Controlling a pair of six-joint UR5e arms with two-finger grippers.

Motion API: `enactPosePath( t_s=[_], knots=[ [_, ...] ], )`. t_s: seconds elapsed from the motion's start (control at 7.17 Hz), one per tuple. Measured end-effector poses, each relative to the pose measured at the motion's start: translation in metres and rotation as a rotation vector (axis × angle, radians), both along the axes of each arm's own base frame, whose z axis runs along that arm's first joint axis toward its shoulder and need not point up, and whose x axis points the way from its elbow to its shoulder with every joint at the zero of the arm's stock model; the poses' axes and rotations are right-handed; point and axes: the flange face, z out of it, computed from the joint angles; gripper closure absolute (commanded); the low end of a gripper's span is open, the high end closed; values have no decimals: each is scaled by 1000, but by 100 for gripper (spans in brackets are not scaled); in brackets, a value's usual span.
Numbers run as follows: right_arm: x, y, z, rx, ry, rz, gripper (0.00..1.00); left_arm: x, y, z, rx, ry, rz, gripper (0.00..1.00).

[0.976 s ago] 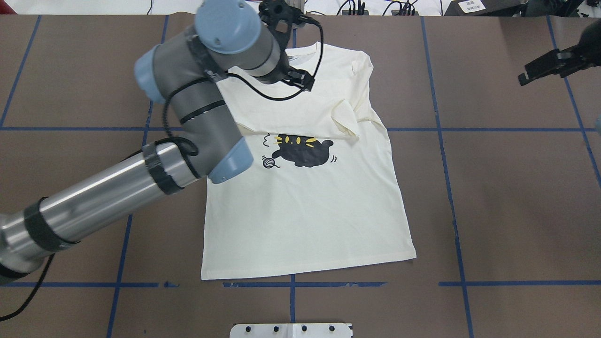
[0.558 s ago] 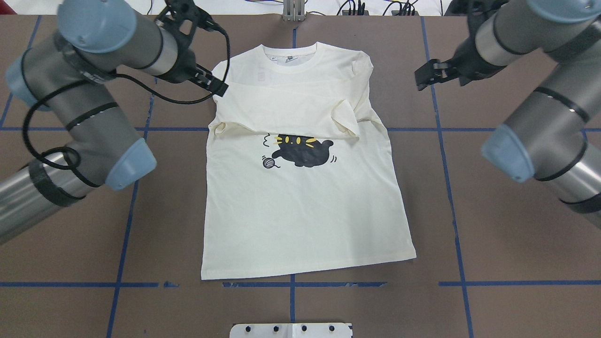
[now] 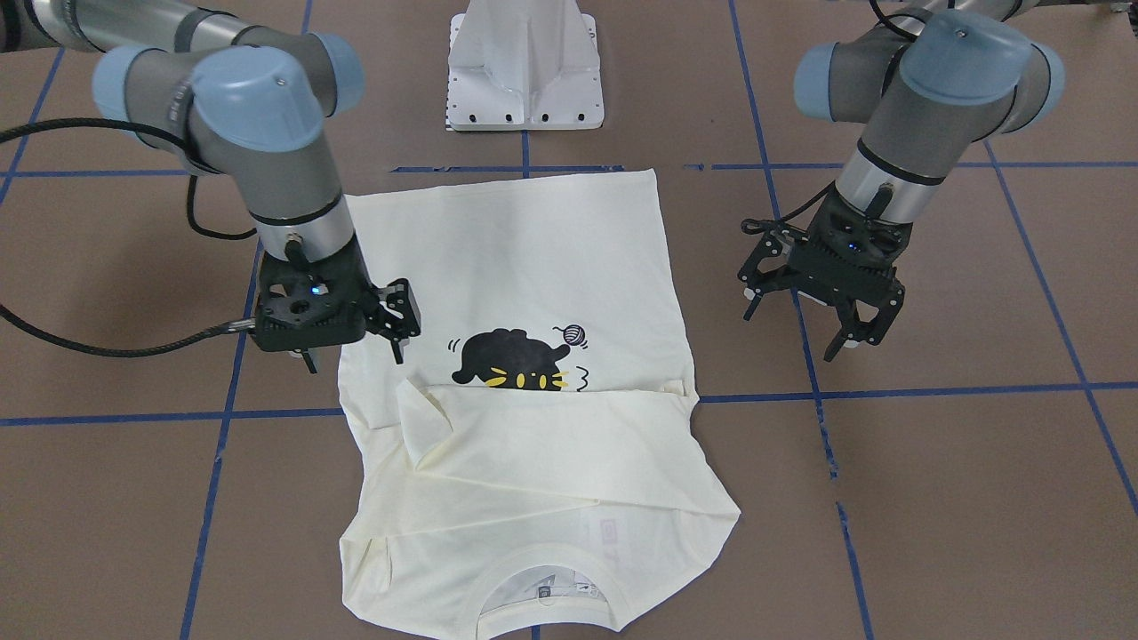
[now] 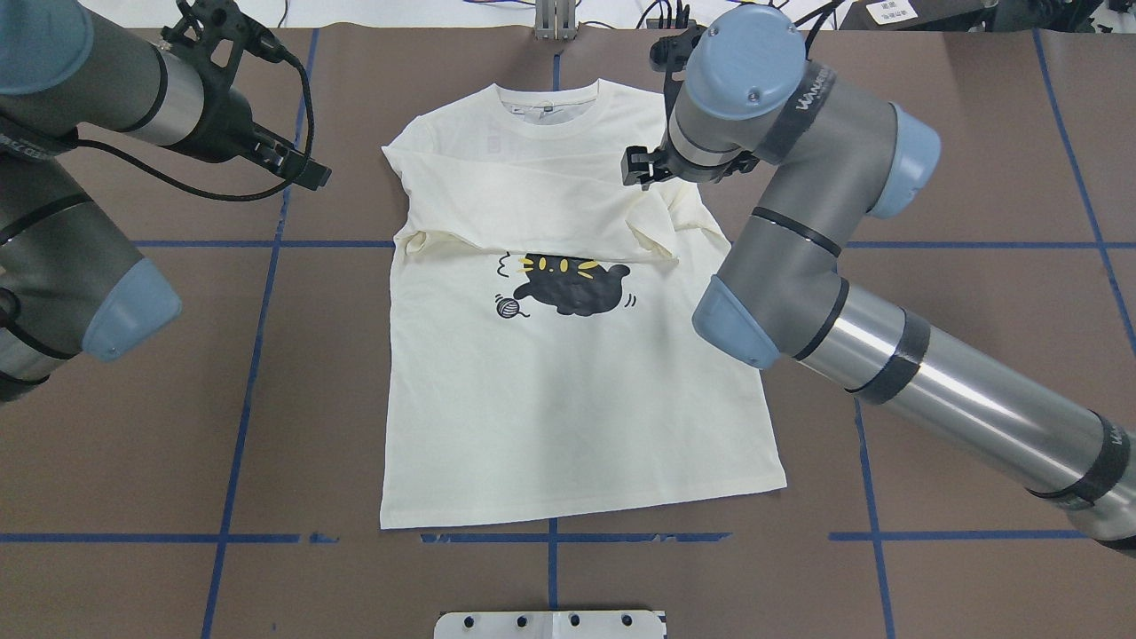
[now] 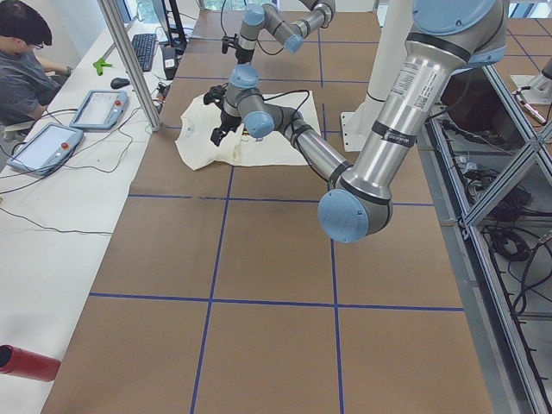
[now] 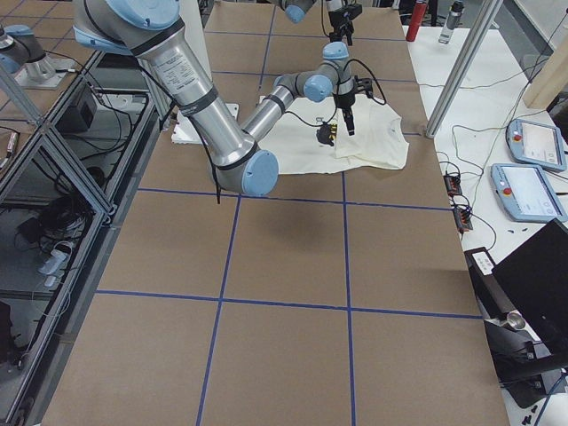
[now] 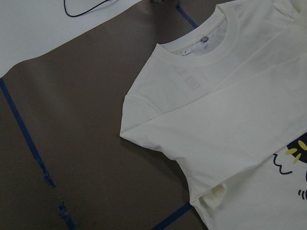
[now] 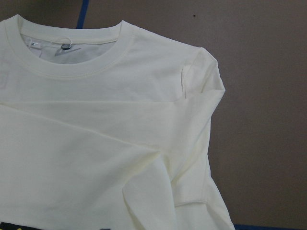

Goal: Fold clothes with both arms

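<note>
Since the earlier overhead picture the left arm (image 4: 53, 222) has drawn off the shirt (image 4: 568, 399) toward the worktop's (image 4: 976, 373) left edge, and the right arm (image 4: 799, 204) has swung in from the right edge to stand over the shirt's right shoulder.

The shirt lies flat in the middle of the worktop, front up, its ribbed collar (image 4: 550, 114) toward the far edge and its hem toward the near edge, where the white pedestal base (image 3: 524, 71) stands. Both sleeves are folded in across the chest. The lower sleeve edge covers the top of the black cat print (image 4: 572, 286), and a small ball of yarn is printed just beside the cat.

The left fingers (image 3: 843, 338) are spread apart and hold nothing. They hang over bare brown worktop beside the shirt's left side, apart from the cloth. The right fingers (image 3: 400, 329) are also spread and empty. They hang at the shirt's right side, over the cloth near the folded sleeve. From these views it is plain that they do not touch the fabric.

Blue tape lines (image 4: 266, 355) cross the worktop in a grid, one running under the shirt at chest height.
</note>
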Motion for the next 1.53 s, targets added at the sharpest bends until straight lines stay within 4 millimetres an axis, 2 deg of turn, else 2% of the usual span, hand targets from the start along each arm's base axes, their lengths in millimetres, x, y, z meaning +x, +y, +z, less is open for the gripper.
enactPosePath(
  t_s=[0.14,0.42,0.7,0.84,0.98,1.25,1.53],
  knots=[
    [-12,-6,2,-6,18,-1,11,0,1,0,-40,23,-27,0],
    [-23,-14,14,-19,47,0,15,-2,5,-6,-79,102,-77,0],
    [-38,-27,38,-19,65,10,15,-7,12,-7,-51,158,-88,0],
    [-53,-32,55,-13,68,7,15,-8,14,-9,-40,167,-88,0],
    [-69,-29,61,-7,70,-5,19,-8,15,-10,-33,170,-87,0],
    [-92,-15,61,4,72,-39,20,-9,16,-11,-25,170,-88,0],
    [-96,-10,62,33,120,-103,22,-8,16,-12,-22,169,-87,0]
  ],
)
